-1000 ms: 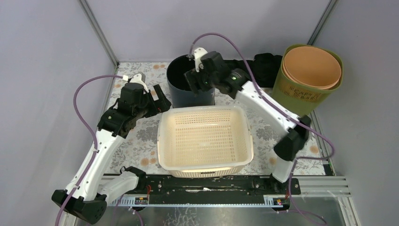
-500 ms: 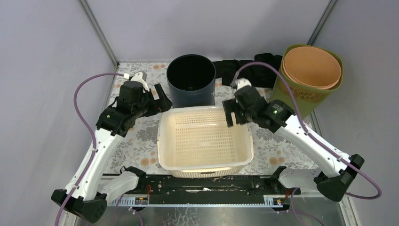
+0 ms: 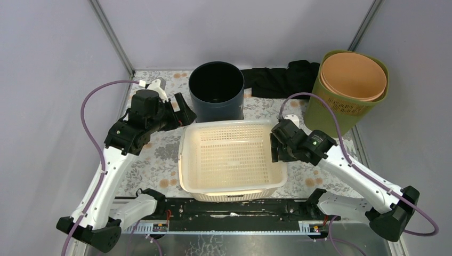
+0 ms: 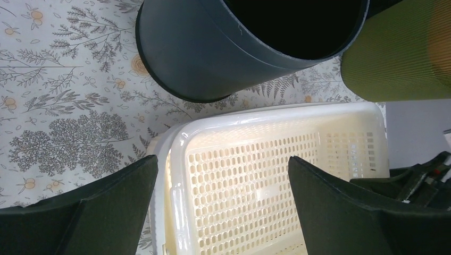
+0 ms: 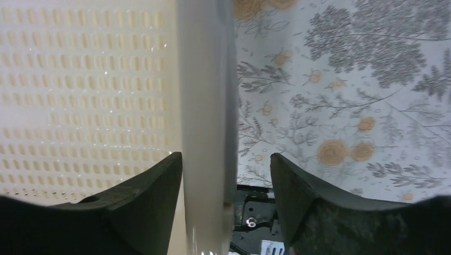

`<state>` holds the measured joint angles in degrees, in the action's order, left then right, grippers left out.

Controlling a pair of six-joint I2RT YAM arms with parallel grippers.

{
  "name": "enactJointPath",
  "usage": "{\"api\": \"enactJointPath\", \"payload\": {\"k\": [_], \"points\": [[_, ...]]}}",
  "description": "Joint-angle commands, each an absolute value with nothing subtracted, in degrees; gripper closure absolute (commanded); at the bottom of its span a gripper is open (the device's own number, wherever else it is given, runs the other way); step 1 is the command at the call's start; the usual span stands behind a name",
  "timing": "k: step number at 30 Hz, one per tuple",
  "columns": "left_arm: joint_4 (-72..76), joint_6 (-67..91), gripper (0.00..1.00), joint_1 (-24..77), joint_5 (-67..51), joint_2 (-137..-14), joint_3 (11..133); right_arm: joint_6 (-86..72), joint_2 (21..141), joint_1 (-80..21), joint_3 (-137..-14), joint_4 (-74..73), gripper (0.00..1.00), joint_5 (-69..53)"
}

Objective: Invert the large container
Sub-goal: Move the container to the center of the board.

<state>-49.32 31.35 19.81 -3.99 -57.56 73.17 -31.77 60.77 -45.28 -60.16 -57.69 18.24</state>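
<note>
The large container is a cream perforated basket [image 3: 184,160], upright in the middle of the flowered table. My right gripper [image 3: 276,146] straddles its right rim [image 5: 207,106]. One finger is inside against the wall, the other outside with a gap to the rim. In the right wrist view the gripper [image 5: 226,159] is open around the rim. My left gripper [image 3: 186,114] hovers wide open over the basket's far left corner. In the left wrist view this gripper [image 4: 222,162] has the basket rim [image 4: 175,143] below it and holds nothing.
A dark round bucket [image 3: 216,90] stands upright just behind the basket. A green bin with an orange liner [image 3: 349,88] stands at the back right. Black cloth [image 3: 280,80] lies between them. A metal rail [image 3: 229,208] runs along the near edge.
My right arm swung from the dark bucket down and forward to the basket's right rim, and its jaws have narrowed a little. The left arm has barely moved.
</note>
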Motion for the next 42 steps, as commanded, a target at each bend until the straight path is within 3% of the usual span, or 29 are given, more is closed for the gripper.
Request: {"api": "enactJointPath", "payload": {"k": [1,6,12,23,42], "points": [[-50.58,30.72,0.0,19.52,-5.61,-56.69,75.58,-35.87,58.18,-45.44,-56.25,-54.4,0.37,13.6],[-50.67,31.49,0.0,19.51,-7.91,-56.29,76.92,-40.54,57.73,-45.44,-53.86,-49.57,0.58,9.2],[-50.65,31.73,0.0,19.51,-9.27,-55.53,77.86,-44.16,60.69,-45.43,-54.61,-41.75,0.65,6.41],[-50.41,30.94,0.0,19.51,-10.84,-55.45,77.98,-47.79,72.95,-47.66,-59.64,-29.93,0.69,4.05],[-50.86,31.38,0.0,19.53,-12.12,-54.72,80.49,-55.06,98.77,-59.33,-78.73,-19.23,0.66,4.3]]}}
